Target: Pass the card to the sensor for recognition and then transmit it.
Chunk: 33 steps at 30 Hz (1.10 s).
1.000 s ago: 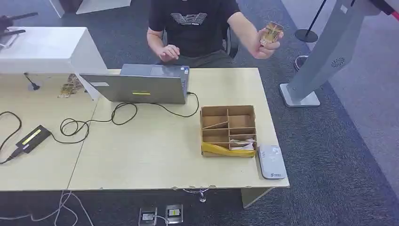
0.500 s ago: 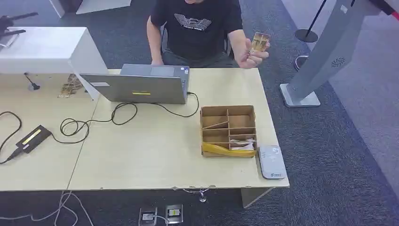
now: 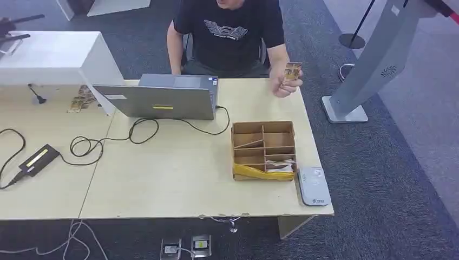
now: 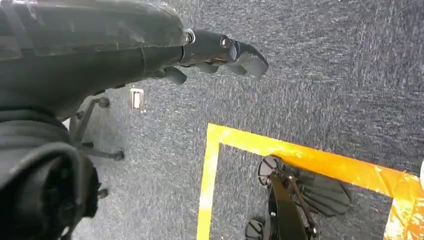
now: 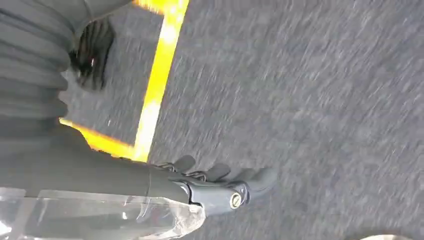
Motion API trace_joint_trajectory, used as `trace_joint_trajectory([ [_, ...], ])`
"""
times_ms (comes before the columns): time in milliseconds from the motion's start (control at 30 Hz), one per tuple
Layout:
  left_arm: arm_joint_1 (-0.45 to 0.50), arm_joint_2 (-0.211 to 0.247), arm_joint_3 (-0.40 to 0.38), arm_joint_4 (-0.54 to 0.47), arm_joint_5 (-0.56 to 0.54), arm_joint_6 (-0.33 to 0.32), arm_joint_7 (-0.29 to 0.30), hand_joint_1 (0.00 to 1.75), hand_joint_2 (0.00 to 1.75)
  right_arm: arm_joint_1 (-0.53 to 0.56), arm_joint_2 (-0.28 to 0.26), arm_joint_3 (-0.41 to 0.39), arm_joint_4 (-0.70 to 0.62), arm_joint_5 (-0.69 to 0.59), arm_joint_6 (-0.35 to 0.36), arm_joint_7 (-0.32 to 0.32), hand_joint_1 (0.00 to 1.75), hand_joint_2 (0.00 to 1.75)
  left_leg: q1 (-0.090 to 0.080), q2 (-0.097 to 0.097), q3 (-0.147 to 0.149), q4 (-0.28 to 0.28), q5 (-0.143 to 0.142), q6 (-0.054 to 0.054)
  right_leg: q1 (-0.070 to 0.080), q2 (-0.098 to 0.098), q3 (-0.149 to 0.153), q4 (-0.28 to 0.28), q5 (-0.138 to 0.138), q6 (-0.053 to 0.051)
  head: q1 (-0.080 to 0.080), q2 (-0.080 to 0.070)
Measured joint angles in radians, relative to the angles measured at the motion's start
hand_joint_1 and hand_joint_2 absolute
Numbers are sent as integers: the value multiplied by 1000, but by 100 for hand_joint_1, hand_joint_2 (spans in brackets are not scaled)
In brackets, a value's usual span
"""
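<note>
Grey carpet runs all round the tan table I am looking down on. Both my arms hang low: my left hand shows over carpet and yellow floor tape, fingers loosely extended and holding nothing; my right hand hangs over carpet too, fingers stretched out and apart, empty. Nearest on the table, by the right front corner, lies the grey sensor, just beside a cardboard box with dividers, a yellow strip along its near side. Off to the left sits a black unit with a cable looping back to the laptop, which stands open at the far edge. Farther left, a white cabinet. Behind the table a person in a black shirt sits and holds the card up in one hand over the far right corner, well apart from the sensor, with the box between them. A grey stand rises at far right.
</note>
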Motion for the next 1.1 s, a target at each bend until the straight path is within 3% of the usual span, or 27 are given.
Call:
trace_joint_trajectory([
  [67, 0, -2, 0, 0, 0, 0, -2, 0, 0, -15, -26, 0, 3, -26, 36, -5, 0, 175, 0, 0, 0, 0, 1, 1, 0, 0, 0, 0, 0, 0, -2, 0],
  [133, 0, -3, 0, 0, -2, 0, -2, 0, 0, -38, -85, 0, 7, -54, 73, 0, 0, 175, 0, -1, 0, 0, 1, 1, 0, 0, -1, 0, 0, 0, -1, 0],
  [267, 0, -4, 0, 0, -2, 0, -2, 0, 0, -70, -173, 0, 8, -67, 93, 6, 0, 175, 1, 0, -1, 0, 1, 1, 1, 0, 0, 0, 0, 0, 1, 0],
  [567, 0, -4, 0, 0, -2, 0, -2, 0, 0, -73, -193, 0, 12, -68, 95, 12, 0, 175, 0, -1, -1, 0, 1, 1, 0, 0, 0, 0, 0, 0, -1, 0],
  [633, -1, -6, 0, 0, -2, 0, -2, 0, 0, -80, -224, 0, 18, -68, 95, 11, 0, 175, 1, -1, -1, 0, 1, 1, 1, -1, 0, 1, 0, 0, 0, 0],
  [667, -1, -8, -1, 0, -8, 0, -4, 0, 0, -83, -239, 0, 25, -138, 136, -11, 0, 175, 0, -1, -1, 0, 1, 1, 0, -1, 0, 1, 0, 0, 0, 0],
  [733, -1, -8, -2, -1, -13, 0, -7, 0, 0, -96, -265, 0, 26, -172, 152, -36, 0, 175, -1, -1, -1, 0, 1, 1, -1, -1, 0, 1, 0, 0, 0, 0],
  [933, -1, -7, -3, -1, -26, 0, -7, 0, 0, -186, -370, 2, 7, -143, 227, -82, 0, 175, -2, -1, -1, 0, 1, 1, -2, 0, 0, 1, 1, 1, 0, 0],
  [1033, -2, -8, -4, -1, -44, 0, -7, 0, 0, -244, -402, 21, -29, -95, 257, -81, 0, 175, -2, -1, -1, 0, 1, 2, -2, -1, 0, 1, 1, 1, 0, 0],
  [1100, -2, -8, -7, -1, -59, 0, -7, 0, 0, -274, -404, 55, -100, -85, 296, -25, 0, 175, -2, -1, -1, 0, 1, 2, -2, -1, 0, 1, 1, 1, 0, 0],
])
